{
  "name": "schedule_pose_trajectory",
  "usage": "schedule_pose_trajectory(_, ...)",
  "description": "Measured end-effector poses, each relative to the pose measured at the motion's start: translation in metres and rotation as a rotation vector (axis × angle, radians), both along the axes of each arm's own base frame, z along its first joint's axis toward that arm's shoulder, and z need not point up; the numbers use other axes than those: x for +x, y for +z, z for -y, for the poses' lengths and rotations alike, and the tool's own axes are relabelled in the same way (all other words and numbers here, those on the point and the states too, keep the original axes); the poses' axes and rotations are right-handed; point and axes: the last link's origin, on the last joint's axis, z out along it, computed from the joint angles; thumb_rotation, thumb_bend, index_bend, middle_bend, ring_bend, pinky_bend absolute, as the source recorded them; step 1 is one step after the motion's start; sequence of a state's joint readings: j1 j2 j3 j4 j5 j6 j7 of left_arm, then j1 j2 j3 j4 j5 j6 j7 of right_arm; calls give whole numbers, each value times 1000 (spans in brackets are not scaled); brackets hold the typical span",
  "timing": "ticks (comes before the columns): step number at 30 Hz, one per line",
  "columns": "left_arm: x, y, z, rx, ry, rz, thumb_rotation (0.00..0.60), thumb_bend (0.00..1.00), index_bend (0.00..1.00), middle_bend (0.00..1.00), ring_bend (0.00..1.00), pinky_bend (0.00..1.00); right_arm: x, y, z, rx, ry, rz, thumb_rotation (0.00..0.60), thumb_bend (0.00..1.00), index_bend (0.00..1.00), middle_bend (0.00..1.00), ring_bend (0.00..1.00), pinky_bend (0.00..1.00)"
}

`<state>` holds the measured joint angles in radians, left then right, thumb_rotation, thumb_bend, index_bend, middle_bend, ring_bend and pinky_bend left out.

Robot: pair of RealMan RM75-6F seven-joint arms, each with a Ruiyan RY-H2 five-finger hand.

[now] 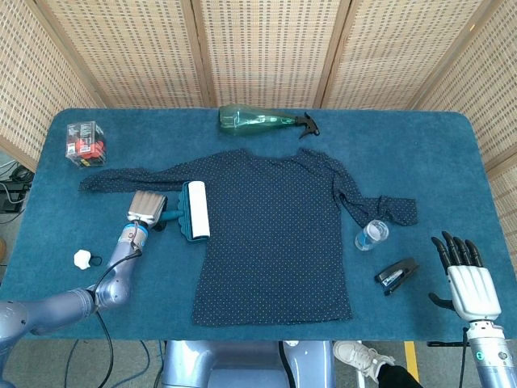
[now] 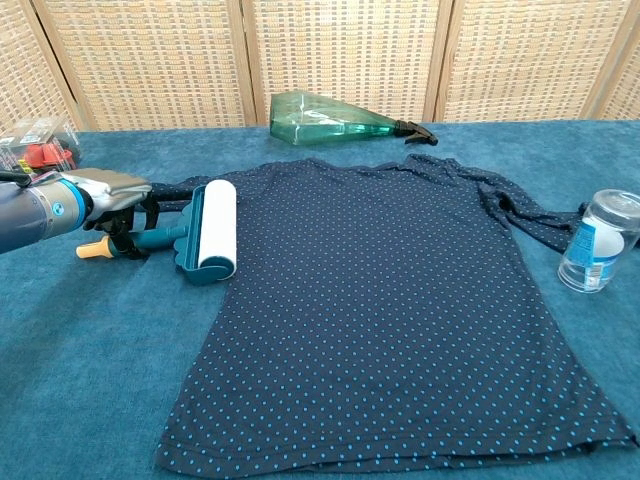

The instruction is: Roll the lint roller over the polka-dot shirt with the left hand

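Lint roller (image 2: 205, 232) lying at the shirt's left edge, white drum (image 1: 198, 208) resting partly on the fabric near the armpit, teal handle (image 2: 155, 238) pointing outward over the blue table (image 1: 266, 323), yellow cap (image 2: 90, 250) at the handle's end. Polka-dot shirt (image 2: 390, 300) spread flat in the middle of the table, one sleeve stretched out behind the roller, the other bunched near a small bottle (image 2: 598, 240).

Left robot hand (image 1: 146, 207) lowered over the handle, dark fingers (image 2: 128, 232) curled down around it on both sides; whether already clamped tight or only closing in, cannot tell for sure from either view. Right robot hand (image 1: 467, 279) parked at the table's near corner, fingers spread, holding nothing, just beside a black stapler (image 1: 397, 276).

Judged by looks: roller light, hard plastic, stiff, handle slim and smooth, so best wrapped at mid-handle rather than out by the cap, for pressing the drum down. Sticky sheet likely to grab thin cloth; shirt soft, unpinned, apt to lift, wrinkle or drag with the drum. Short, gentle strokes away from the edge probably safest.

Writing: none readable. Pale label on the small bottle, too small to read. Green spray bottle (image 1: 262, 120) lying on its side behind the collar, no label seen. Clear box (image 1: 86, 142) with red contents at the far left corner, markings too small to make out.
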<state>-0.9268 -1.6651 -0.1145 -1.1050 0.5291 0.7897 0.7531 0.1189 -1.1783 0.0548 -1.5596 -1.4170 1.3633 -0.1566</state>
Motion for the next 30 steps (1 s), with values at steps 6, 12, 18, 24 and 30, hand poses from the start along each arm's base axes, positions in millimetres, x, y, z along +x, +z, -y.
schedule_pose_trajectory(6,11,6,2,10,-69,17,600,655,857,930,798,699,1,0,0,-1,2,1,600,58,0,0,0,0)
schedule_pose_trajectory(12,29,24,3,6,-171,23,600,568,866,931,798,699,1,1,0,-3,-1,6,600,58,0,0,0,0)
schedule_pose_trajectory(18,51,53,3,-49,-257,11,600,498,867,930,798,698,-1,5,1,-13,-8,14,600,58,0,0,0,0)
schedule_pose_trajectory(24,69,67,4,-127,-288,4,600,456,870,930,798,695,-3,8,2,-20,-17,21,600,57,0,0,0,0)
schedule_pose_trajectory(30,81,74,1,-166,-303,-41,600,401,872,930,798,680,-5,11,3,-22,-23,25,600,58,0,0,0,0)
